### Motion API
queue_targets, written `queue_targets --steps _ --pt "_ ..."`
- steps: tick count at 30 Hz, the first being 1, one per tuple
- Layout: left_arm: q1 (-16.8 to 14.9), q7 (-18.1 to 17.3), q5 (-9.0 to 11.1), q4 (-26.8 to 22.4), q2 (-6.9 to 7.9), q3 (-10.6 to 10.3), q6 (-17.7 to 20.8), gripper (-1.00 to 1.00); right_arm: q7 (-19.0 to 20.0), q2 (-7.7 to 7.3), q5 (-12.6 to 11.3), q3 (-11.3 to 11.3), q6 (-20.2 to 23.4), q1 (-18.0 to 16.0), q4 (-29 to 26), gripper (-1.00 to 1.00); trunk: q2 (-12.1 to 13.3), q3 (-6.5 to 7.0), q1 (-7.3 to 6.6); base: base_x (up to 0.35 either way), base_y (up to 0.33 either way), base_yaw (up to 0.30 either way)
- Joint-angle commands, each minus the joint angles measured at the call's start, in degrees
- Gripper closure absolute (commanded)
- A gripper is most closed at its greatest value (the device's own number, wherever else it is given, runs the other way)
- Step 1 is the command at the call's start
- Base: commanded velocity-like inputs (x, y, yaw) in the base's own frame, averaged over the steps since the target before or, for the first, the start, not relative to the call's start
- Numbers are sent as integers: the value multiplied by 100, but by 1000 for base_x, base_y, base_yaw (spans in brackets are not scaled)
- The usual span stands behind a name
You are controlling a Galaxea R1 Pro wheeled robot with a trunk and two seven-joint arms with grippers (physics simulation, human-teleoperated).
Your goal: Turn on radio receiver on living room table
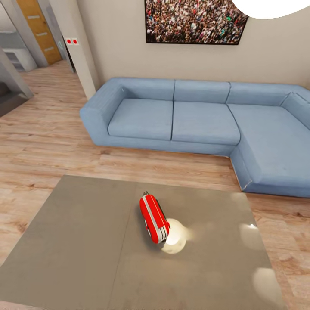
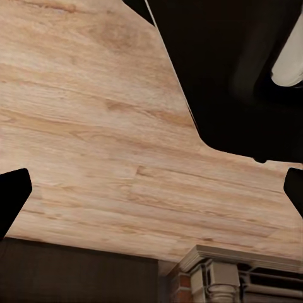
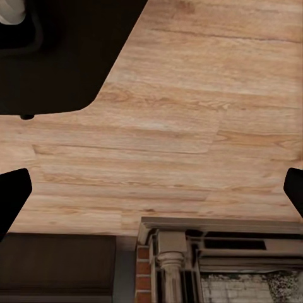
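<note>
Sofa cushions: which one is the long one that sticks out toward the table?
The right-end cushion. It stretches forward toward the table; the other two are short squares.

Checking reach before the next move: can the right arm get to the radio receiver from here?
Probably not yet. The radio receiver lies mid-table with nothing around it, but the right gripper looks down at wood floor, its fingers spread, not over the table. The arm would have to come up and forward.

Light wood plank floor (image 1: 47,129) throughout. Blue L-shaped sofa (image 1: 193,125) at 12 to 2 o'clock against a beige wall (image 1: 275,47). Framed crowd picture (image 1: 193,21) hangs above it. Wooden door (image 1: 38,28) at 10 o'clock. White lamp dome (image 1: 271,7) at 1 o'clock overhead.
</note>
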Motion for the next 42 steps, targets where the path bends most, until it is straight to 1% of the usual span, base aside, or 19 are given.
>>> queue_targets --steps 1,8,19,42 --pt "0 0 0 0 1 0 0 -100 1 0 -7 0 0 0 0 -100 0 -4 0 0 0 44" --pt "0 0 0 0 -2 -3 0 -100 -2 0 -50 -8 0 0 -2 -100 0 -13 0 0 0 9" --pt "0 0 0 0 -1 -1 0 -100 -3 0 -59 -9 -4 0 -2 -100 0 -14 0 0 0 -83" --pt "0 0 0 0 -2 0 0 -100 4 0 -37 -9 3 0 -2 -100 0 -14 0 0 0 -3"
